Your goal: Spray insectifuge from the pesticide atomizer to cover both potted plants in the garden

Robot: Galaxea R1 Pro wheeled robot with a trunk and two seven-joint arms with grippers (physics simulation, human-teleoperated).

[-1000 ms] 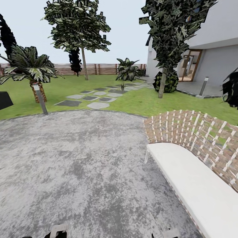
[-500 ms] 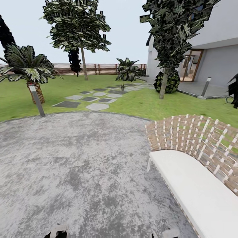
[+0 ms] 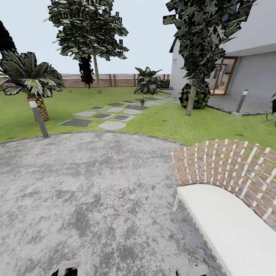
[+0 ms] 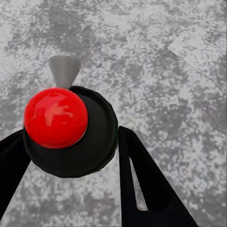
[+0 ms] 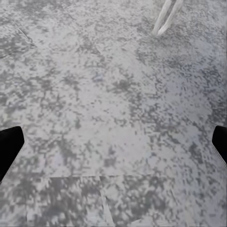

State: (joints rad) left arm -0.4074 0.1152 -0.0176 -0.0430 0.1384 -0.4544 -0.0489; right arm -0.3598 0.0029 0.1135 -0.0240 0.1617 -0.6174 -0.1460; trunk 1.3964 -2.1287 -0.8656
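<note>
The left gripper is clamping the atomizer over the paving. The right gripper is hanging apart, while a potted plant is sitting far off among the stepping stones.

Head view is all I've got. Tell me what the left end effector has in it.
Observer: In the left wrist view, the left end effector is closed on the atomizer, which has a red cap and a black body.
Operator: Give me its nozzle.
Observer: The grey nozzle sticks out past the cap, over the paving.
Operator: Now report the right one.
Observer: The right end effector is open with nothing between its fingers. There is paving beneath it and a white bench leg ahead.
</note>
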